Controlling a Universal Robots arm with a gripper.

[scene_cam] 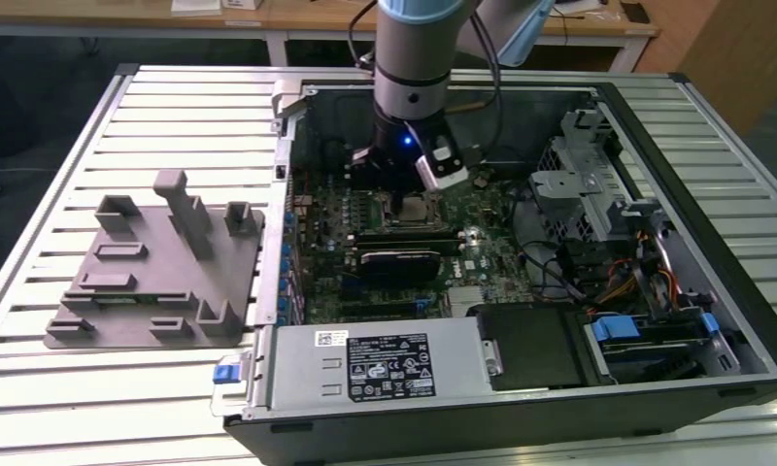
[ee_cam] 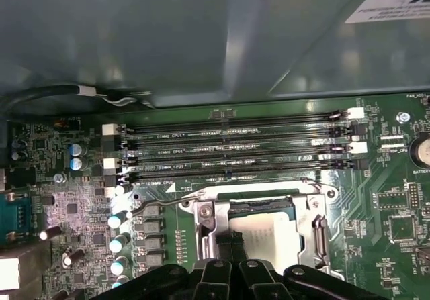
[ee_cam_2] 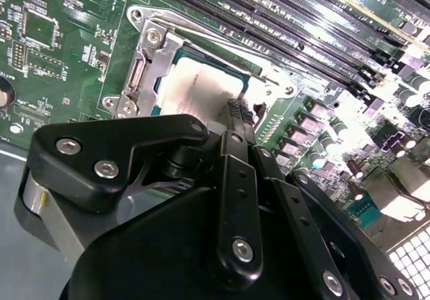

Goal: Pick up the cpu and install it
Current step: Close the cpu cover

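Observation:
The cpu [ee_cam_2: 195, 88], a silvery square chip, lies flat inside the metal-framed socket [ee_cam_2: 144, 52] of the green motherboard. Both wrist views show it, and the first wrist view has the cpu [ee_cam: 269, 236] under the socket's raised frame [ee_cam: 201, 213]. My gripper [ee_cam_2: 235, 109] hangs right over it, shut, its dark tips together at the chip's edge and holding nothing. In the exterior view the gripper [scene_cam: 408, 189] sits low inside the open computer case, above the cpu [scene_cam: 418, 206].
A grey fixture plate [scene_cam: 155, 282] with upright posts stands on the slatted table at the exterior view's left. Memory slots [ee_cam: 235, 145] run beside the socket. A power supply [scene_cam: 376, 364], drive cage [scene_cam: 596, 184] and cables crowd the case.

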